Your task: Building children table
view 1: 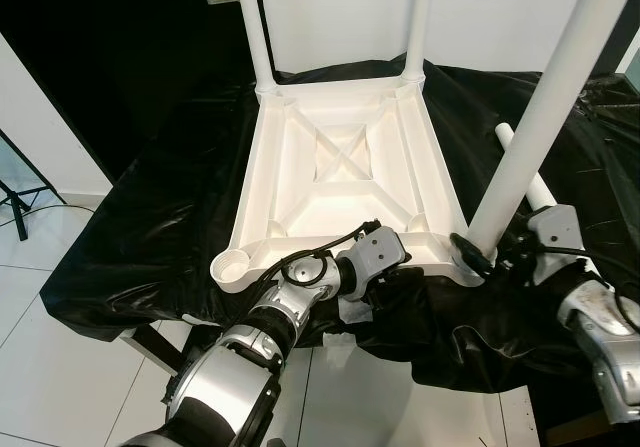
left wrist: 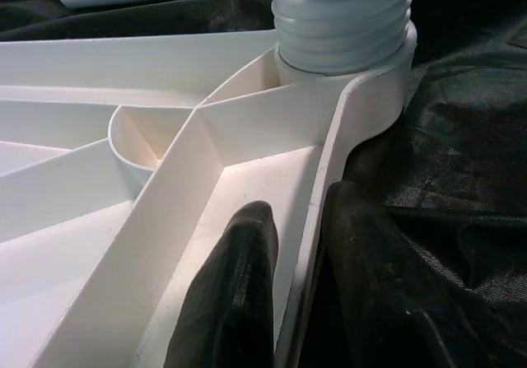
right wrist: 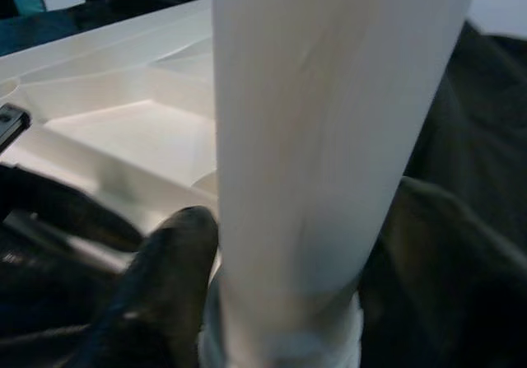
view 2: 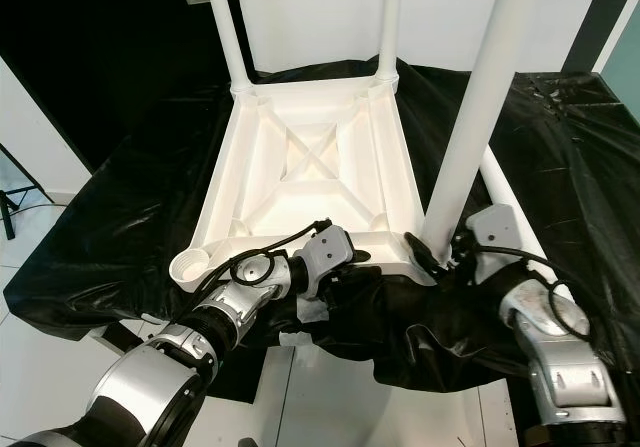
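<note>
The upturned white tabletop [view 1: 345,182] lies on black sheeting [view 1: 150,237], two far legs standing in their sockets; the left gripper [left wrist: 292,302] pinches its near rim; the right gripper [view 1: 478,251] clasps the third leg [view 1: 545,117] at its base over the corner socket; hollow plastic, likely light, stiff, slippery, so grip low.

One upturned white tabletop [view 1: 340,167], three upright legs [view 1: 252,27], one loose leg [view 1: 525,162], one black cloth [view 1: 150,237].
</note>
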Robot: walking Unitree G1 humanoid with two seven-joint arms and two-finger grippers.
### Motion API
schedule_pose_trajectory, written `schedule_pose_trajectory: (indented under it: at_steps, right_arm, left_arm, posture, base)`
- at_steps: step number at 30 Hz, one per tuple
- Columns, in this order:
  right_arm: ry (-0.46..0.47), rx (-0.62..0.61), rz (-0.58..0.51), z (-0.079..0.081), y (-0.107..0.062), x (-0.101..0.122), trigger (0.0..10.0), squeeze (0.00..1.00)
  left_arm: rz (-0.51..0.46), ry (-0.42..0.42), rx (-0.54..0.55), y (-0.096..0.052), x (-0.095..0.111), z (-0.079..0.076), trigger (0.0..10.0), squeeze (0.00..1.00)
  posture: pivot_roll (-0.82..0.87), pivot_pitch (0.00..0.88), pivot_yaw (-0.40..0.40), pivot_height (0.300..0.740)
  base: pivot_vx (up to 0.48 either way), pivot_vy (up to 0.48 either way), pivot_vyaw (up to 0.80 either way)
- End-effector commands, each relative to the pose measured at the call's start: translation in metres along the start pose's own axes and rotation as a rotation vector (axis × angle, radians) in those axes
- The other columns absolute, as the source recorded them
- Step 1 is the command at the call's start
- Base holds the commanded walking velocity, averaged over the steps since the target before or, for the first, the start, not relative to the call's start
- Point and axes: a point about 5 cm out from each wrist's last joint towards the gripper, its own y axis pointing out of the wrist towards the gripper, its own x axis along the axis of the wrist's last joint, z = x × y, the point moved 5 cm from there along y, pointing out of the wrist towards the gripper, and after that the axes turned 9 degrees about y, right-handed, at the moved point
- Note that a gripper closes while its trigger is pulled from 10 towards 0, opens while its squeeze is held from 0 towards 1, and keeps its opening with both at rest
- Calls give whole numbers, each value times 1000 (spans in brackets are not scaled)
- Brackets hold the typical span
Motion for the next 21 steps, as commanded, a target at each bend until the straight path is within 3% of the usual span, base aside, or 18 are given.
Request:
schedule_pose_trajectory:
  at_steps: [1, 9, 14, 16, 19, 20, 21]
  right_arm:
    - [13, 66, 45, 6, -1, -7, 0, 0]
    - [51, 105, 78, 7, -3, -12, 0, 0]
    - [140, 56, 58, 13, -1, -18, 0, 0]
    - [169, -14, 16, 14, 3, -16, 0, 0]
    - [188, -306, -69, 19, 7, -21, 0, 0]
    - [188, -306, -69, 19, 7, -21, 0, 0]
    - [205, -383, -84, 24, 5, -24, 0, 0]
  left_arm:
    - [84, -35, -40, -6, -24, -15, 10000, 0]
    - [86, -37, -34, -8, -25, -13, 10000, 0]
    - [85, -35, -33, -8, -25, -13, 9922, 0]
    - [86, -35, -33, -8, -25, -13, 9882, 0]
    - [85, -31, -36, -7, -24, -13, 9765, 0]
    - [85, -31, -36, -7, -24, -13, 9765, 0]
    - [85, -30, -37, -7, -23, -12, 9804, 0]
  posture:
    - [-176, 0, 66, 740]
    - [-173, 0, 70, 740]
    - [-173, 0, 73, 740]
    - [-178, 0, 76, 740]
    - [-179, 0, 76, 740]
    - [-179, 0, 76, 740]
    - [-179, 0, 76, 740]
  base:
    - [0, 0, 0]
    - [0, 0, 0]
    - [0, 0, 0]
    - [0, 0, 0]
    - [0, 0, 0]
    - [0, 0, 0]
    - [0, 0, 0]
